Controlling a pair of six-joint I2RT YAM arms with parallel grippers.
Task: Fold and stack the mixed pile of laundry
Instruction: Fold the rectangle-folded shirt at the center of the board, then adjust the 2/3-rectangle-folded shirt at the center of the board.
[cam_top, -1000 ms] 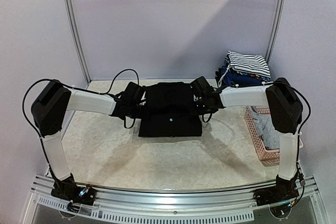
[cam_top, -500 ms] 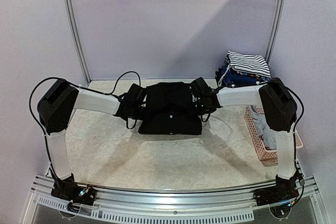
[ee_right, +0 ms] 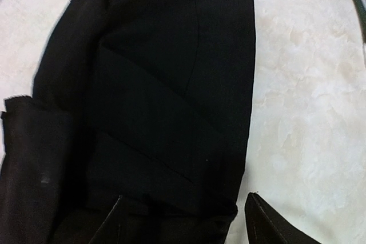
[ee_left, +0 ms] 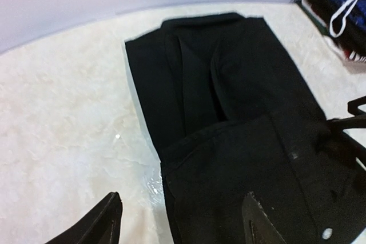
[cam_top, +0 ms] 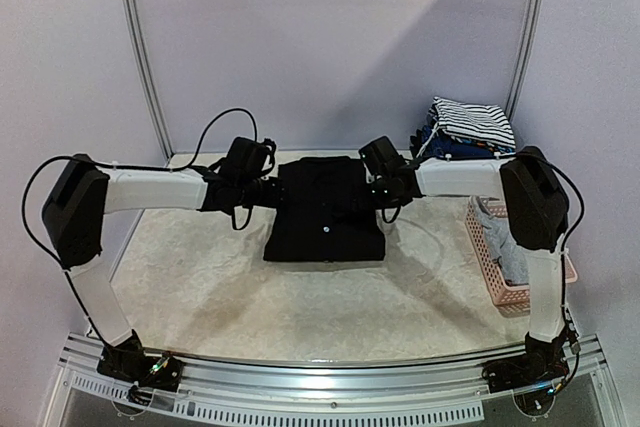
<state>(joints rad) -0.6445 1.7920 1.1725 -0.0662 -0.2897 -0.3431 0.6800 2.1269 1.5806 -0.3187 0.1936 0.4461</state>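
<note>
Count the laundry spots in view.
3: black garment flat at table centre; folded stack, striped on top, back right; grey garments in the pink basket, right edge. More may be hidden inside.

No text, label, brand name, number or sign can be read in any of the views. The folded black garment (cam_top: 325,209) bears only a small pale dot (cam_top: 327,230) near its front edge, with no lettering to be made out on it.
</note>
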